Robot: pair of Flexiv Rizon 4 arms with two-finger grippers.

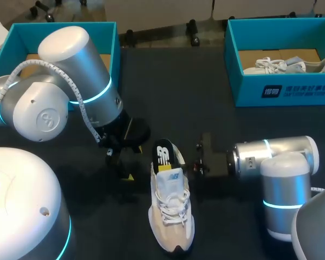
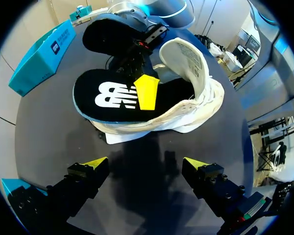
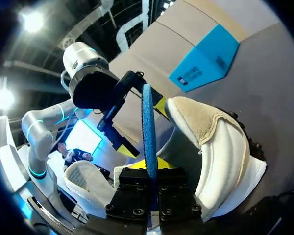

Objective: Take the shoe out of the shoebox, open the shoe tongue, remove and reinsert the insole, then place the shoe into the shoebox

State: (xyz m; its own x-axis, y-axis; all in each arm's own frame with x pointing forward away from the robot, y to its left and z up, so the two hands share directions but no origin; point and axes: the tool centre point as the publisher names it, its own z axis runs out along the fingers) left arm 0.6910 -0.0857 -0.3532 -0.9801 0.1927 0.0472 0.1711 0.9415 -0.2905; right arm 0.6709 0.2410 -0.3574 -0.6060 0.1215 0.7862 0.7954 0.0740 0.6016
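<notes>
A beige and white shoe (image 1: 171, 214) lies on the dark table between my two arms. Its black insole (image 1: 163, 155) with a white logo sticks up out of the heel opening. My right gripper (image 1: 189, 162) is shut on the insole's edge. In the right wrist view the blue-edged insole (image 3: 148, 125) stands thin between the fingers of that gripper (image 3: 148, 172), with the shoe (image 3: 220, 147) beside it. My left gripper (image 2: 146, 164) is open, a short way to the left of the shoe (image 2: 196, 93) and insole (image 2: 112, 98), touching neither.
A teal shoebox (image 1: 284, 92) at the back right holds another white shoe (image 1: 284, 66). A second teal box (image 1: 111, 38) stands at the back left, partly hidden behind my left arm (image 1: 70, 65).
</notes>
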